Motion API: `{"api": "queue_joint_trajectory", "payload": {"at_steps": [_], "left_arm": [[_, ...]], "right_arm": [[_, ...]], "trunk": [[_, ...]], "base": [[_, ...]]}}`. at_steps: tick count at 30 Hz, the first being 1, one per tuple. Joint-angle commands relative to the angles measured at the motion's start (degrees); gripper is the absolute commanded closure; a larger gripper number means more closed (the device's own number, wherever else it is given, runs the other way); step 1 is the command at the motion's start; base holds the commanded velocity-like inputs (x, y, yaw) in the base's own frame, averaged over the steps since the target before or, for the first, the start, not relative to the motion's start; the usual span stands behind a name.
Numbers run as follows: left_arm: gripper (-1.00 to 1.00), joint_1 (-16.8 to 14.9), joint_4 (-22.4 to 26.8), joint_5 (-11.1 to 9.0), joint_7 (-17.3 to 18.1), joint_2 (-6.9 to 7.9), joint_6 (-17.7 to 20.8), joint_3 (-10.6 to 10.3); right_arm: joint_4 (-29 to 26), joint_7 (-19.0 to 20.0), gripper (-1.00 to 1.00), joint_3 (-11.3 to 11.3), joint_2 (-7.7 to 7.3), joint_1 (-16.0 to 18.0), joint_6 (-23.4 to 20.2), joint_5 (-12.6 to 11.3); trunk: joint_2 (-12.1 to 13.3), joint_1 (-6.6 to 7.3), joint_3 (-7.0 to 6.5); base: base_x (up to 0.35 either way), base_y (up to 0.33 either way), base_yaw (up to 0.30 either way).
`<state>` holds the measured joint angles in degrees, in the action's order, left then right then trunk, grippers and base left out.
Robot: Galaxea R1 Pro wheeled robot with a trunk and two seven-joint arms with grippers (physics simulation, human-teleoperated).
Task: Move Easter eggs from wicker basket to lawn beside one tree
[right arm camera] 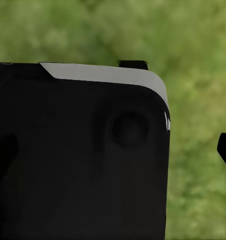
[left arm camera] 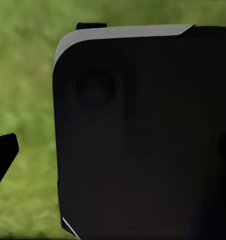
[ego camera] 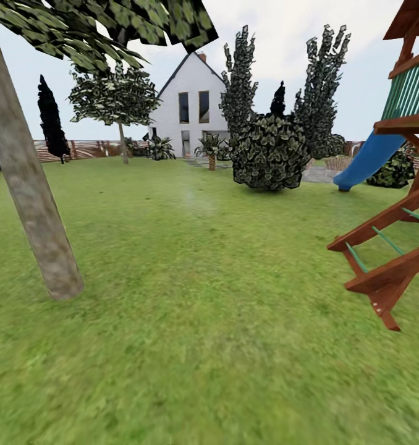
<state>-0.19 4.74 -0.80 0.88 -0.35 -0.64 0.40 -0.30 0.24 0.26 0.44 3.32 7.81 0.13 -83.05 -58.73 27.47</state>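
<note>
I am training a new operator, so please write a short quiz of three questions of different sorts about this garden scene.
1. True or false: the thick grey-brown tree stands at the left of the head view.
2. What colour is the slide on the wooden playset? A red, B blue, C yellow.
3. Fill in: behind the round dark shrub stands a white ____.

Key: 1 true; 2 B; 3 house.
</note>
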Motion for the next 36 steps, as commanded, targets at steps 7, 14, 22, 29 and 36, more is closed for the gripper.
{"api": "queue_joint_trajectory", "payload": {"at_steps": [7, 14, 22, 29, 36], "left_arm": [[-1.00, 0.0, 0.0, -0.1, 0.1, 0.00, -0.1, 0.0], [-1.00, 0.0, 0.0, -0.1, 0.1, 0.00, -0.1, 0.0], [-1.00, 0.0, 0.0, -0.1, 0.1, 0.00, -0.1, 0.0], [-1.00, 0.0, -0.1, -0.1, 0.1, 0.00, -0.1, 0.0], [-1.00, 0.0, -0.2, 0.0, 0.1, 0.00, -0.1, 0.0]], "right_arm": [[0.0, 0.0, -1.00, 0.0, -0.03, 0.0, 0.2, -0.1], [0.0, 0.3, -1.00, 0.2, -0.52, 0.0, 0.0, 0.2], [-0.1, 0.4, -1.00, 0.3, -0.53, 0.0, 0.0, 0.2], [-0.1, 0.4, -1.00, 0.3, -0.53, 0.0, 0.0, 0.2], [-0.1, 0.4, -1.00, 0.3, -0.53, 0.0, 0.0, 0.2]], "trunk": [[0.0, 0.00, 0.05], [0.0, 0.00, 0.05], [0.0, 0.00, 0.05], [0.0, 0.00, 0.05], [0.0, 0.00, 0.05]], "base": [[0.000, 0.000, 0.280], [0.000, 0.000, 0.064], [0.000, 0.000, 0.000], [0.009, 0.000, 0.000], [0.282, 0.000, 0.000]]}}
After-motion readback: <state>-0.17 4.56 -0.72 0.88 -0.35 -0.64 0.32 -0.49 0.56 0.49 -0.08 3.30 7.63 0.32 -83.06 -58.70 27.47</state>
